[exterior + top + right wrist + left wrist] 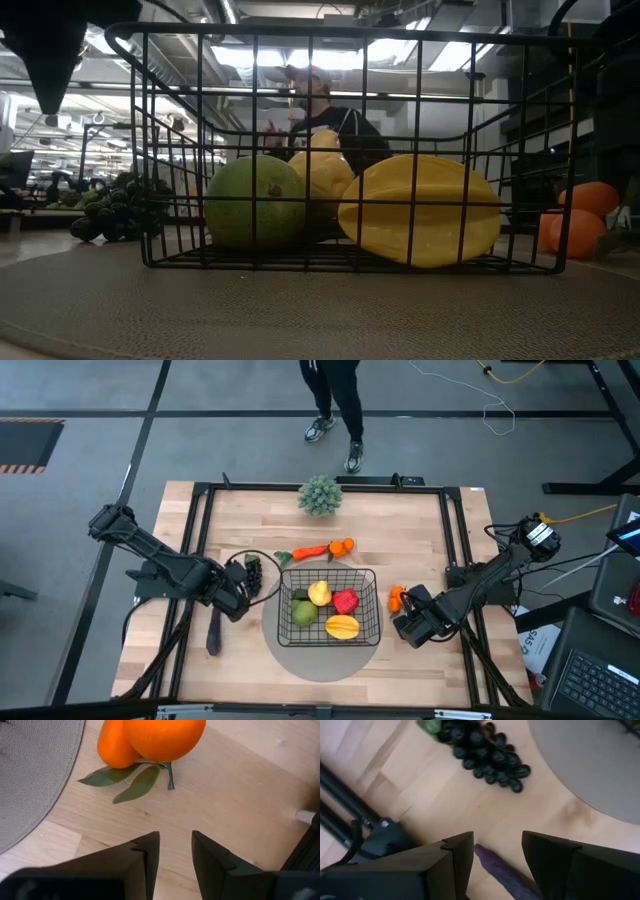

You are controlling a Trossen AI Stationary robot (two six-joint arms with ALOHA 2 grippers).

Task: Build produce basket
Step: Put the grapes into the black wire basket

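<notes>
Now you are going for the dark grape bunch [502, 872] on the table left of the basket [371, 622]. Your left gripper [497, 852] hangs near it, fingers apart. Lower, then squeeze. Your right gripper [175, 851] waits open near the oranges [150, 737].

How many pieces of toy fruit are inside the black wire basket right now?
4, from above: a green pear, a pale yellow fruit, a red pepper and a ridged yellow fruit in the basket. More could lie hidden beneath.
</notes>
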